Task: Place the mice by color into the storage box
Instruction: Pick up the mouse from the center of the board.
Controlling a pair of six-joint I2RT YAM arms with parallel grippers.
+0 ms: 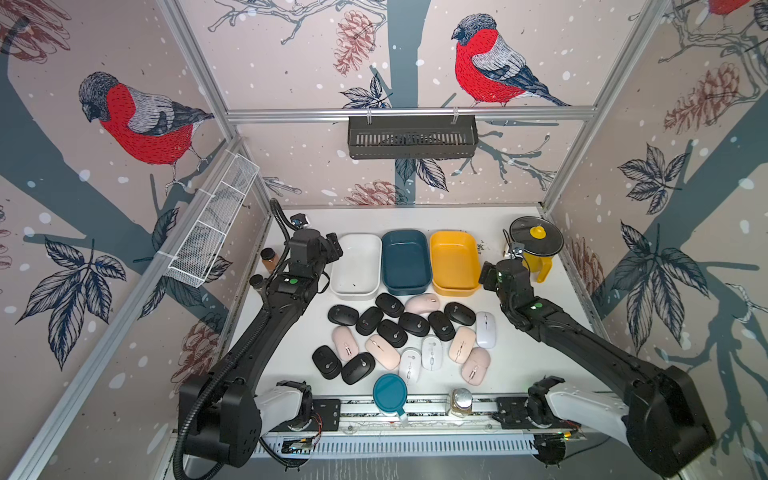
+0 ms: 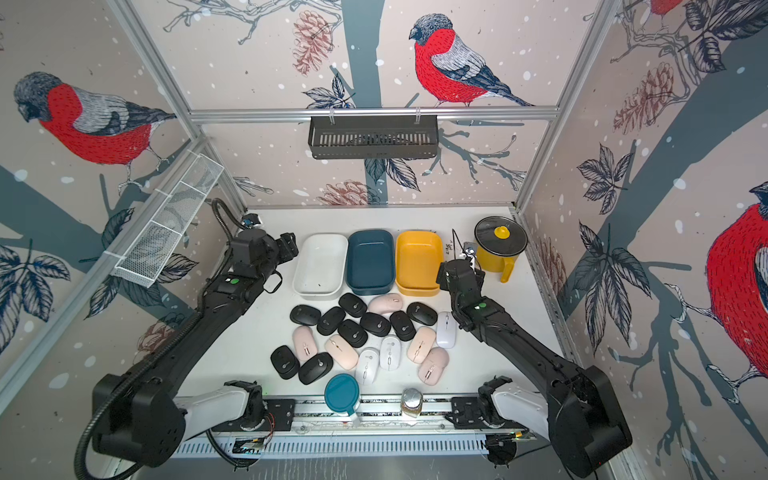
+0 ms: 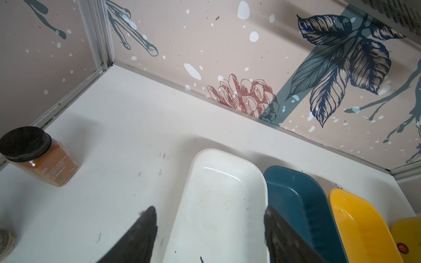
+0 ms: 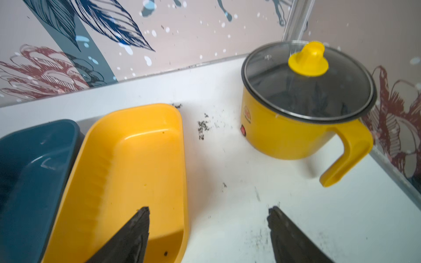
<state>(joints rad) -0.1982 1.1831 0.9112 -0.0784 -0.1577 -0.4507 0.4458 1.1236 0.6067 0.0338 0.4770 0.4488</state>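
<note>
Looks like the very start of the sort; nothing boxed so far. Three boxes side by side at the back of the table (image 1: pixel 511 365), all empty: white box (image 1: pixel 356 266), blue box (image 1: pixel 405 259), yellow box (image 1: pixel 454 259).

Mice (image 1: pixel 414 324) all loose in one tight heap just in front of the boxes; counting 17: 9 black (image 1: pixel 343 314), 5 pink (image 1: pixel 382 351), 3 white (image 1: pixel 485 329); maybe off by one, given the overlaps.

Left gripper (image 3: pixel 209 210) hovering over the white box, jaws apart, holding nothing; right gripper (image 4: pixel 209 209) straddling the yellow box's wall on the pot side, same deal, spread and empty.

Next move, best guess: swing down to a mouse on the heap's edge, say the white one nearest the right arm; pinch across the narrow sides, lift straight up; packed close in the middle, so easy to shove the neighbours.

Also around: 1 pot (image 1: pixel 536 249); 3 jars (image 1: pixel 270 258) plain to see.
</note>
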